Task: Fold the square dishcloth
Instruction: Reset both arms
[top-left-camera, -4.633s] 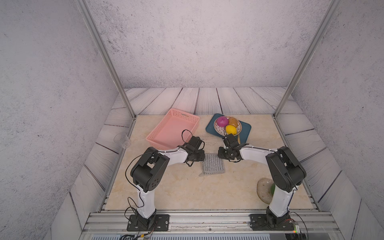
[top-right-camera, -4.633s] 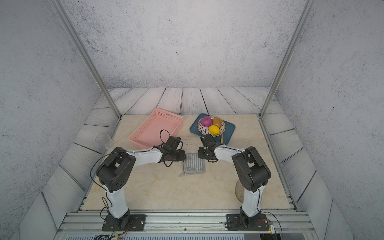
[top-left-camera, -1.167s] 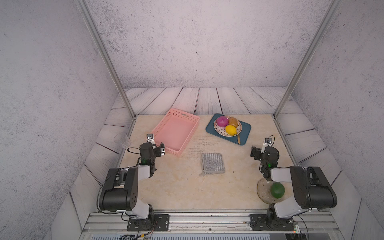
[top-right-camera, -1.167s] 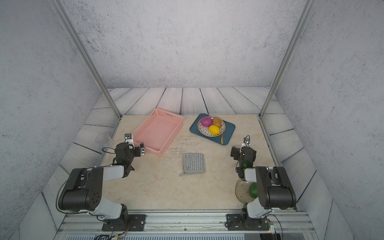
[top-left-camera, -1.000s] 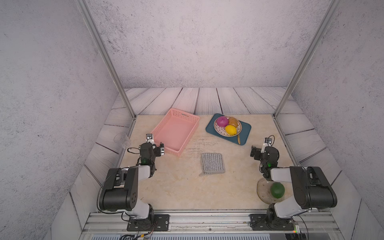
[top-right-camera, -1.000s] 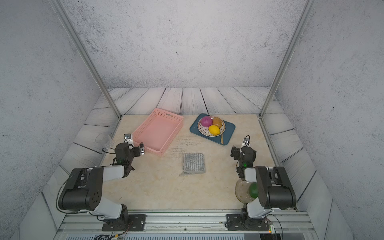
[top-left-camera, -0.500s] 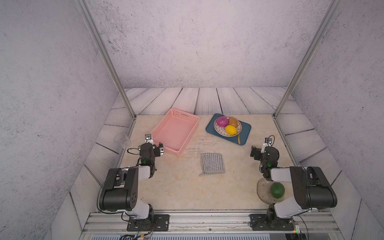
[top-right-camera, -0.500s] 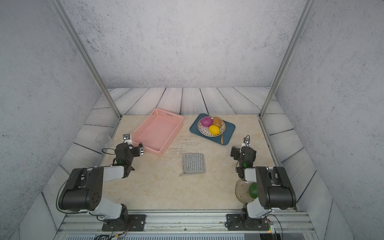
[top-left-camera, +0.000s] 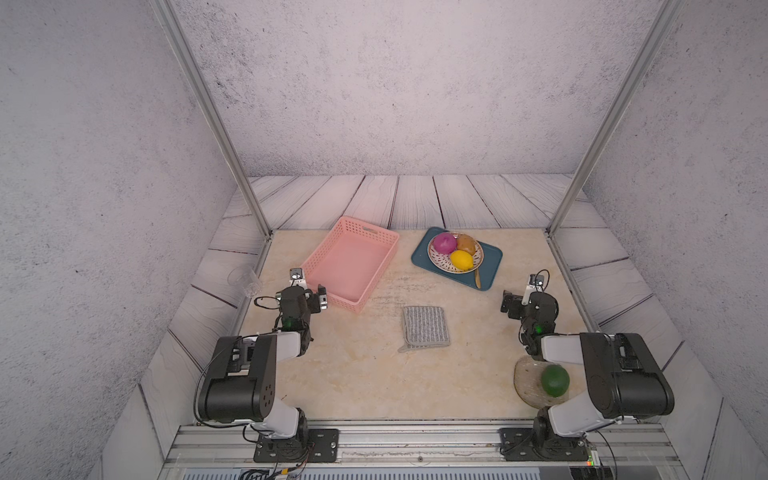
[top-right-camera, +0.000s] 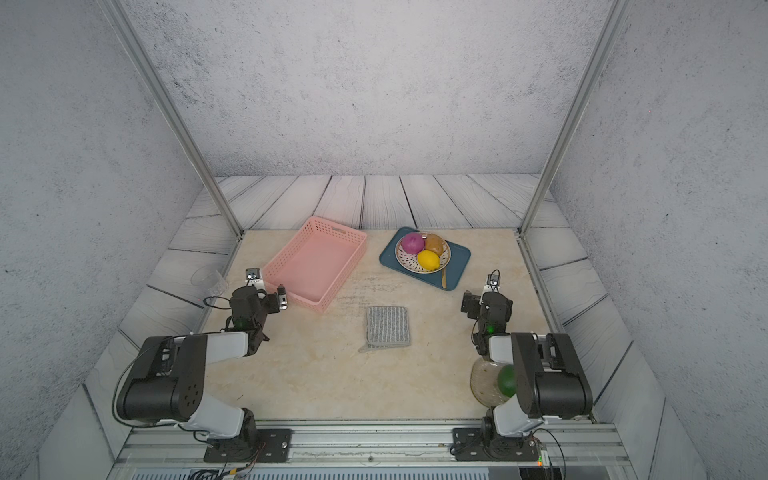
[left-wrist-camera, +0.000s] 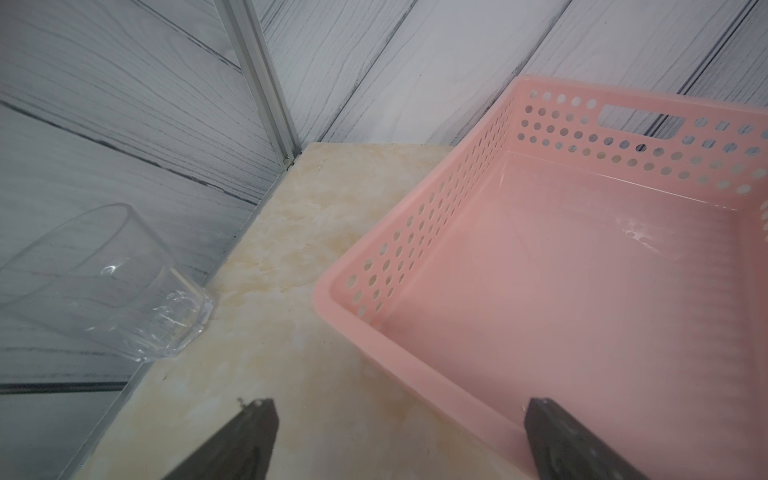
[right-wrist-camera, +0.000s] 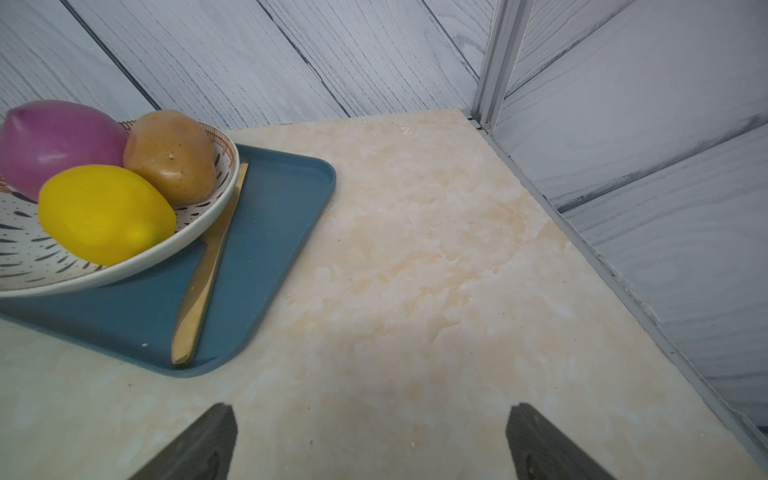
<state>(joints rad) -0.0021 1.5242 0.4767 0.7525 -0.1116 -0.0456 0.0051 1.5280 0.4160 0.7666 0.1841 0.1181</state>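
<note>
Green ball (top-left-camera: 555, 380) on round mat (top-left-camera: 524, 384), nearest, by right arm base. Square dishcloth (top-left-camera: 426, 328) flat on table (top-left-camera: 353, 374), in middle, nothing touching it. Left gripper (left-wrist-camera: 399, 411), right gripper (right-wrist-camera: 370, 415): both wide open, empty, out at sides. Pink basket (top-left-camera: 365, 232), blue tray (top-left-camera: 490, 266) farthest.

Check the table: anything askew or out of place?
Clear glass stands upright at the table edge. The square dishcloth is folded unevenly: a corner pokes out underneath.
</note>
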